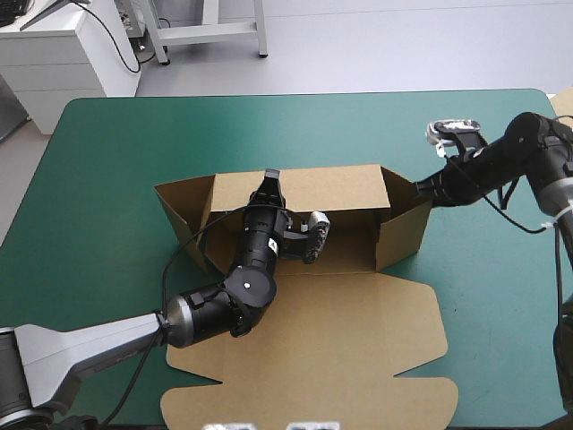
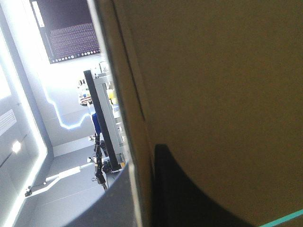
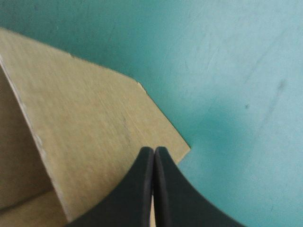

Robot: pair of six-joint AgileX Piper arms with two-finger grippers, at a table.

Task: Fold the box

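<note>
Roughly in the middle of the teal-green cover (image 1: 107, 179) stands the brown box (image 1: 349, 251), half formed. Its back wall (image 1: 336, 186) and both end walls are raised, and the lid (image 1: 358, 358) lies flat on the near side. The left gripper (image 1: 269, 179) reaches from inside the tray to the top edge of the back wall and clamps it. In the left wrist view the board edge runs between the 2 black fingers (image 2: 189, 198), 1 on each face, almost closed on the sheet. The right gripper (image 1: 417, 188) is at the far upper corner of the right end wall (image 1: 401, 231), outside the box. Its 2 fingers meet in 1 point with no board between them, and the tip lies over the wall's sloped corner. Whether the tip really touches the board, I cannot tell. The left arm (image 1: 246, 287) covers a part of the tray floor. The left wrist view shows only the wall, not the rest of the box.
</note>
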